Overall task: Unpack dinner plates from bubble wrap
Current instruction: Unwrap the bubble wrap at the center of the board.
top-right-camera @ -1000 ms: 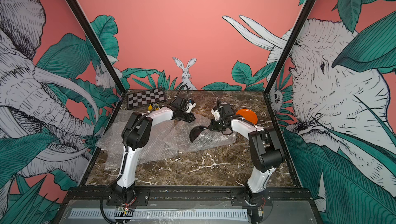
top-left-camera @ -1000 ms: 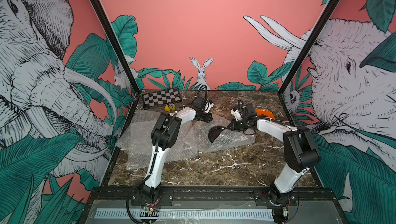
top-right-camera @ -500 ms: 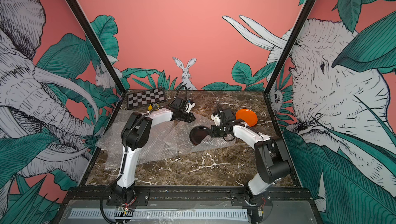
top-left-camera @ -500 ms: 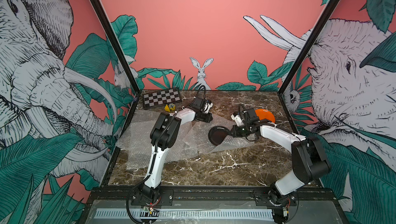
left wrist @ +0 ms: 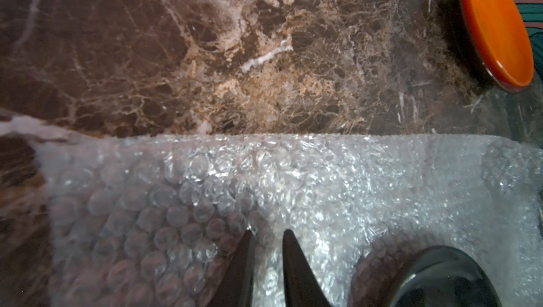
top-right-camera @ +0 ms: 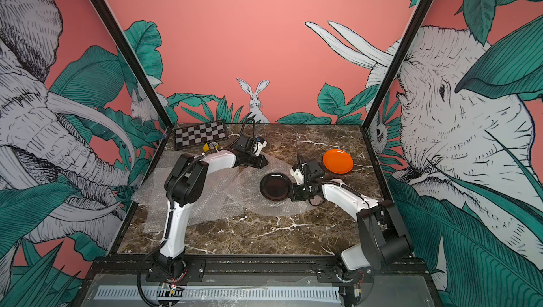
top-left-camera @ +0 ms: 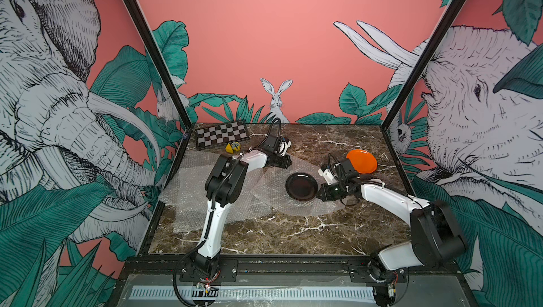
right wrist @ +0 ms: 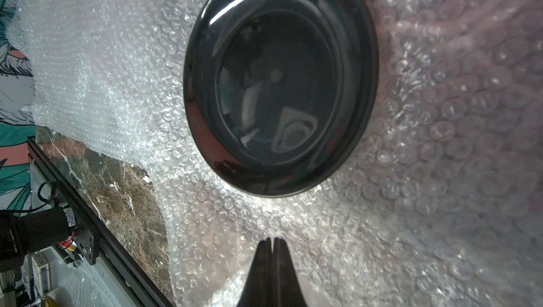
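**Right jaws.** Closed, tips together, nothing visible between them. Low over the wrap, near the black plate's 3 o'clock rim but not touching it.

**Left jaws.** A narrow gap with film showing in it; whether they pinch the film cannot be told. At the sheeting's 12 o'clock edge.

**Glossy black round plate** (right wrist: 279, 85) (top-left-camera: 301, 186). Face up and uncovered, lying on the wrap near the table's centre.

**Clear bubble wrap sheeting** (right wrist: 117, 85) (top-left-camera: 264, 202). Opened out, overlapping pieces running from the centre toward 9 o'clock.

**Bright orange round plate** (top-left-camera: 361, 161) (left wrist: 496, 26). On bare brown marble table (top-left-camera: 293, 232) at 2 o'clock, off the wrap.

**Dark red plate.** Not in sight.

**Handling note (judgement).** The black plate appears unwrapped but not yet moved off its sheet.
- Open the right jaws and take the rim alone at 3 o'clock, keeping film out of the pinch.
- The glaze probably slips, so seat the jaws deep on the rim.
- Lift low and level while the left jaws hold the sheet down.
- Set the plate on bare table beside the orange one, not touching it.
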Controlling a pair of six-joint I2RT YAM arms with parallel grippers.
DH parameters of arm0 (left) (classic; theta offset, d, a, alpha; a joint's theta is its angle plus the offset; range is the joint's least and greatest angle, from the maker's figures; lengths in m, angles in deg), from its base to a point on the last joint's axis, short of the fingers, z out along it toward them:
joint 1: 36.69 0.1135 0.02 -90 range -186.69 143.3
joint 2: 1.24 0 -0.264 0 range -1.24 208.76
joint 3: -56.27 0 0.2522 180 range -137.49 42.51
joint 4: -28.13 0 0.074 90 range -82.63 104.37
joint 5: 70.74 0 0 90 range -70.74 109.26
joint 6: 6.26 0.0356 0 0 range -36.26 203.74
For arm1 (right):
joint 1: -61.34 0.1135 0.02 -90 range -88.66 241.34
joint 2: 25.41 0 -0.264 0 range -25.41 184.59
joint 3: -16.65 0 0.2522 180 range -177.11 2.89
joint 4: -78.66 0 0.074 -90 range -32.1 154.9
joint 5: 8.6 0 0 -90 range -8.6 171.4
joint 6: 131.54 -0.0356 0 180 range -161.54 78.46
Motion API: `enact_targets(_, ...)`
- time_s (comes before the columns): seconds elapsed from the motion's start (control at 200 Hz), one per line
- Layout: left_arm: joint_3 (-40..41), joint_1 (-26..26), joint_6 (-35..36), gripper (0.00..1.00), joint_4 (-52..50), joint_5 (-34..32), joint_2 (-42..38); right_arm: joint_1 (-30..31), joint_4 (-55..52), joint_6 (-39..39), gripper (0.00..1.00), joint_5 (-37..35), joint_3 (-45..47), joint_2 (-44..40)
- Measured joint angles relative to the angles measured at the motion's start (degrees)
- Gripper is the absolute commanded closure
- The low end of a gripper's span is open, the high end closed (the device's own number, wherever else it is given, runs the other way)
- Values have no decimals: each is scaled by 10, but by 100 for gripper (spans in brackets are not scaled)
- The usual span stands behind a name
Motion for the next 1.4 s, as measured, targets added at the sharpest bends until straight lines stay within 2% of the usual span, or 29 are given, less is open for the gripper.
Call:
enact_targets(0.545, 4, 0, -2, 78, -1, 0, -3, 17, 1, -39, 94, -1, 91, -71)
enact_targets(0.675, 4, 0, -2, 78, -1, 0, -3, 21, 2, -52, 88, -3, 111, -87)
enact_targets(0.77, 6, 0, -2, 78, 0, 0, -4, 23, 0, -61, 75, -12, 122, -99)
enact_targets(0.975, 7, 0, -2, 78, 0, 0, -5, 24, -20, -63, 64, -50, 124, -140)
enact_targets(1.27, 7, 0, -3, 78, 1, 1, -5, 24, -48, -68, 57, -137, 124, -206)
enact_targets(1.4, 8, 0, -3, 78, 1, 1, -5, 24, -50, -69, 56, -139, 124, -208)
